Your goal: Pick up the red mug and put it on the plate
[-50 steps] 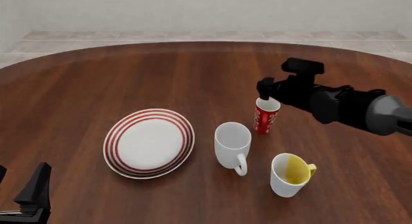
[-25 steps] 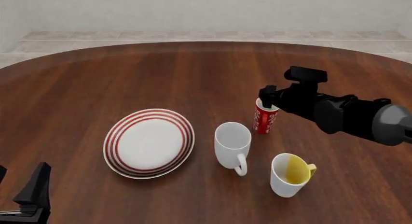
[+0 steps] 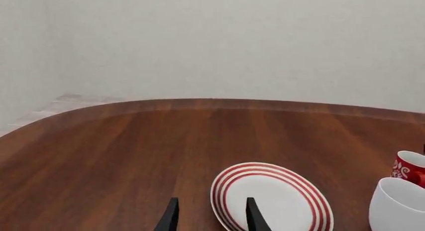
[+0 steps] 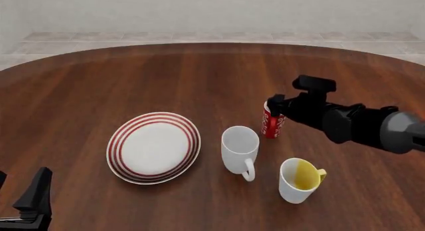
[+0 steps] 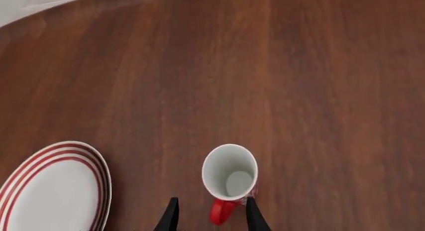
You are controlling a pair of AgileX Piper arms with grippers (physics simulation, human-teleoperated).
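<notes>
Approaching red mug (image 4: 272, 124): right gripper (image 5: 210, 218) parted around handle, nothing gripped.
Mug unlifted; transfer to plate (image 4: 154, 147) outstanding.

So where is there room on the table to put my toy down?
Bare wood lies behind the round red-ringed white plate toward the far edge of the brown wooden table, and left of the plate. It is crowded on the right: slim red mug, plain white mug, yellow-lined white mug.

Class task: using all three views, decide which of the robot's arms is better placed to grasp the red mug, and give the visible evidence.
The right. Its hand hangs at the red mug, fingers straddling the handle. The left hand sits at the near table edge, beyond the plate.
</notes>
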